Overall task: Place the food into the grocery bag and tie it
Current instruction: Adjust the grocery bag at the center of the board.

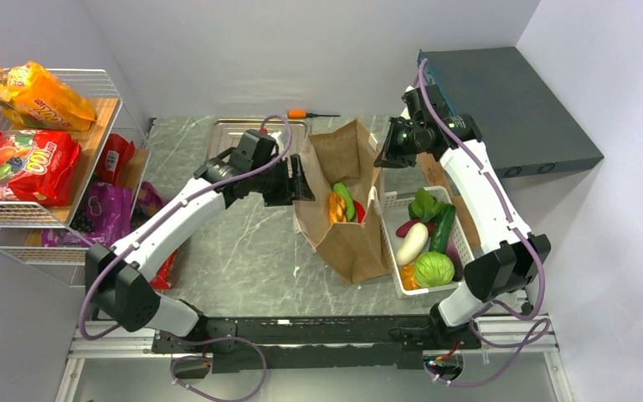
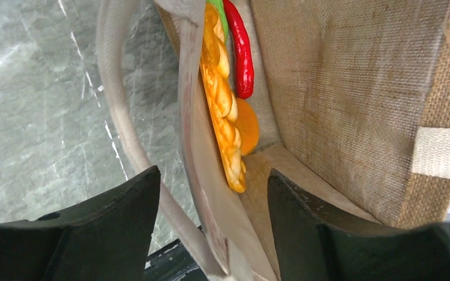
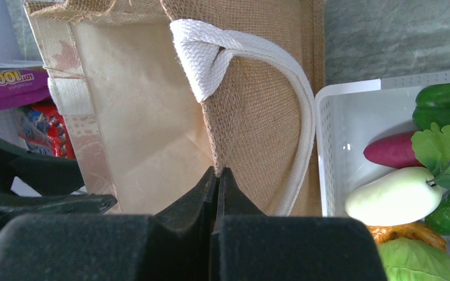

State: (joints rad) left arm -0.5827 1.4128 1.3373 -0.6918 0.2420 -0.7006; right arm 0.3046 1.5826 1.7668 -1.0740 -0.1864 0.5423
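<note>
The brown grocery bag (image 1: 347,226) stands open in the middle of the table. Inside it lie an orange braided piece (image 2: 220,99), a red chili (image 2: 241,52) and a light green vegetable (image 1: 343,198). My left gripper (image 2: 214,205) is open, its jaws on either side of the bag's left wall and a handle strap (image 2: 114,105). My right gripper (image 3: 217,174) is shut on the bag's right rim, beside the white loop handle (image 3: 252,55). Orange (image 1: 38,94) and red (image 1: 21,165) snack packets lie on the shelf at the left.
A white plastic basket (image 1: 391,251) of vegetables stands right of the bag, also in the right wrist view (image 3: 343,129). The wire shelf (image 1: 92,84) stands at the far left. A metal tray (image 1: 239,130), an orange screwdriver (image 1: 301,113) and a dark box (image 1: 511,100) are at the back.
</note>
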